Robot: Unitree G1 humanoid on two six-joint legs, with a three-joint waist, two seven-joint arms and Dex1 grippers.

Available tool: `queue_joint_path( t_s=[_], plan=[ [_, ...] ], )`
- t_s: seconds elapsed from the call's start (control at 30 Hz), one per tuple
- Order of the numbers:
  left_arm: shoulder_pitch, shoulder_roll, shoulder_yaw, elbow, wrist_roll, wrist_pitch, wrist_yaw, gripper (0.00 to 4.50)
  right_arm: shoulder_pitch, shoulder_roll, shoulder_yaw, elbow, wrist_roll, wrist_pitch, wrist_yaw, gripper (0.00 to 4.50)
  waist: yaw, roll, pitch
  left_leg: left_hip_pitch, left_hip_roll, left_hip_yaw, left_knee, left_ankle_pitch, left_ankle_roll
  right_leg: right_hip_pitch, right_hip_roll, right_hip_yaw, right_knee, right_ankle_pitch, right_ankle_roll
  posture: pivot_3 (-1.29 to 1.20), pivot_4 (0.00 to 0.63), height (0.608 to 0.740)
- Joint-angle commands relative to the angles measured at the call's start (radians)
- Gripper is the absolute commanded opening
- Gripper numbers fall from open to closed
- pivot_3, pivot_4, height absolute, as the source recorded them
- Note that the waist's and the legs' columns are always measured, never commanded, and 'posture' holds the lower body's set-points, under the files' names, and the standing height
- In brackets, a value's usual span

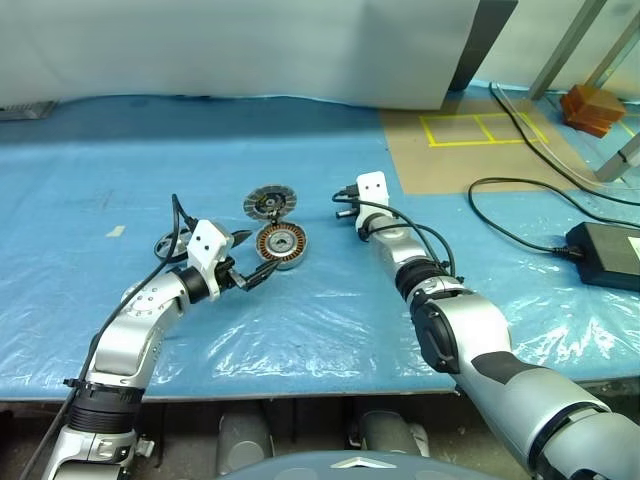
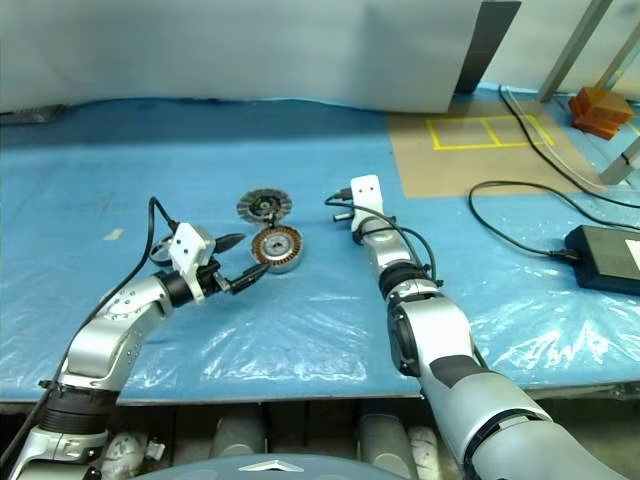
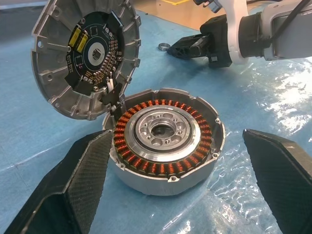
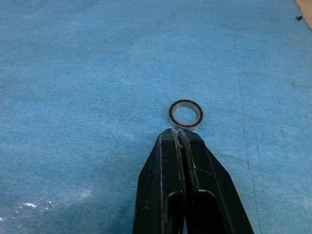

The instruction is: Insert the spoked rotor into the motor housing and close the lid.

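1. The left pincer (image 1: 243, 258) stands wide open and empty, its two black fingers (image 3: 73, 190) flanking the motor housing (image 1: 281, 244) without touching it; of the two arms, this one is much the nearer to the housing.
2. The motor housing rests on the blue plastic sheet (image 1: 300, 330) covering the desk, its ring of copper windings (image 3: 146, 165) around a bare metal hub, with no rotor seated inside.
3. Just behind the housing, its lid (image 1: 270, 203) tilts up and open, apparently joined at the rim, circuit board facing the housing.
4. Farther out and to the right, the right pincer (image 1: 341, 204) is closed on nothing, its tips pressed together just short of a small metal ring (image 4: 185, 114) lying flat on the sheet.
5. The ring sits directly ahead of those tips, seemingly not quite touching; the next move likely turns on that gap.
6. A black power brick (image 1: 604, 254) and its cable (image 1: 500, 215) lie well apart at the far right.
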Motion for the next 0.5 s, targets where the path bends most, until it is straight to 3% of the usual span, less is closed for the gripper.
queue_joint_path(
  t_s=[0.03,0.17,0.5],
  plan=[
    [-0.004,0.002,0.018,-0.037,-0.020,-0.005,-0.002,4.50,0.008,0.027,0.000,-0.003,0.024,0.035,0.085,0.01,-0.002,0.000,0.000,0.000,0.000,0.000,0.000,0.000,0.000,0.000,0.000,0.000,0.000,0.000,0.000,0.00,0.150,0.740],
    [-0.017,-0.002,0.024,-0.015,-0.020,-0.018,-0.002,4.50,-0.037,0.030,0.025,-0.043,0.007,0.003,0.093,0.01,-0.012,0.001,0.001,-0.001,0.000,0.000,-0.003,0.000,0.000,-0.002,0.001,0.000,-0.001,0.000,0.000,0.00,0.150,0.740],
    [-0.005,-0.050,0.006,-0.020,-0.004,-0.037,0.030,4.50,-0.205,0.034,0.052,0.035,-0.042,-0.023,-0.043,0.01,-0.004,0.006,0.005,-0.013,0.000,0.000,-0.004,0.000,0.000,-0.013,0.002,0.000,-0.001,0.002,0.004,0.00,0.150,0.740]
  ],
)
